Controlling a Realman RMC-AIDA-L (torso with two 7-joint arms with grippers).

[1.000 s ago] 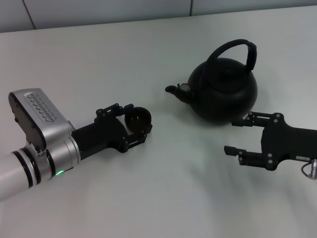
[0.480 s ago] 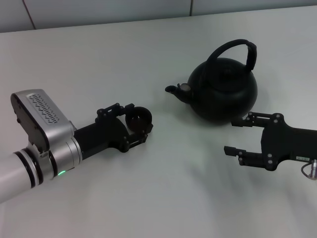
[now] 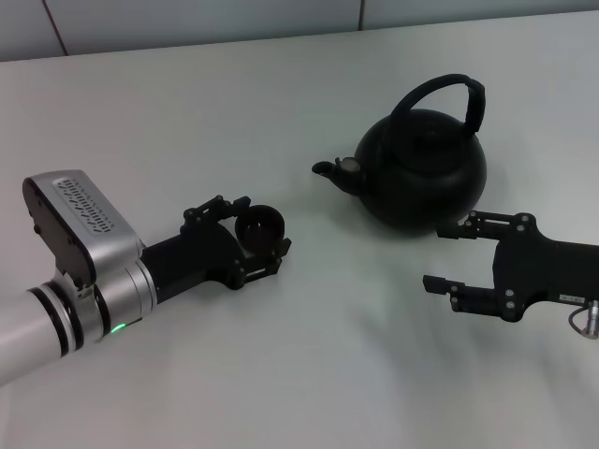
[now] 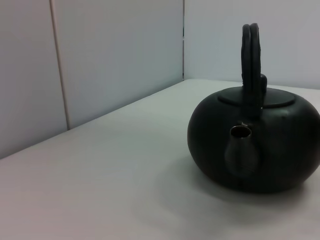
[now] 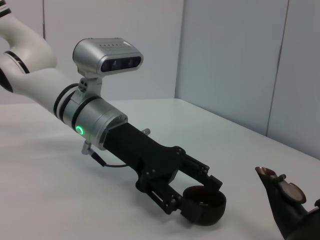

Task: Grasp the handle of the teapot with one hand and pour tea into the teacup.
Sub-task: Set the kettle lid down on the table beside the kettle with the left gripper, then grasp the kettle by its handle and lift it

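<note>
The matte-black teapot [image 3: 426, 173] stands on the table at the right, its spout [image 3: 328, 170] pointing left. Its arched handle [image 3: 440, 89] stands upright and free. The left wrist view shows the teapot [image 4: 260, 150] and handle [image 4: 251, 55] spout-on. My left gripper [image 3: 265, 224] is shut on the small black teacup [image 3: 259, 227], left of the spout and apart from it. The right wrist view shows the teacup [image 5: 202, 204] between the left fingers [image 5: 167, 200]. My right gripper [image 3: 447, 255] is open and empty, just in front of the teapot's right side, not touching it.
The white table [image 3: 309, 355] runs back to a grey panelled wall [image 3: 187, 19]. The left arm's silver wrist housing [image 3: 80, 224] lies low over the table at the left.
My left gripper has shifted slightly right and toward me with the teacup in it. The right gripper and the teapot have not moved.
</note>
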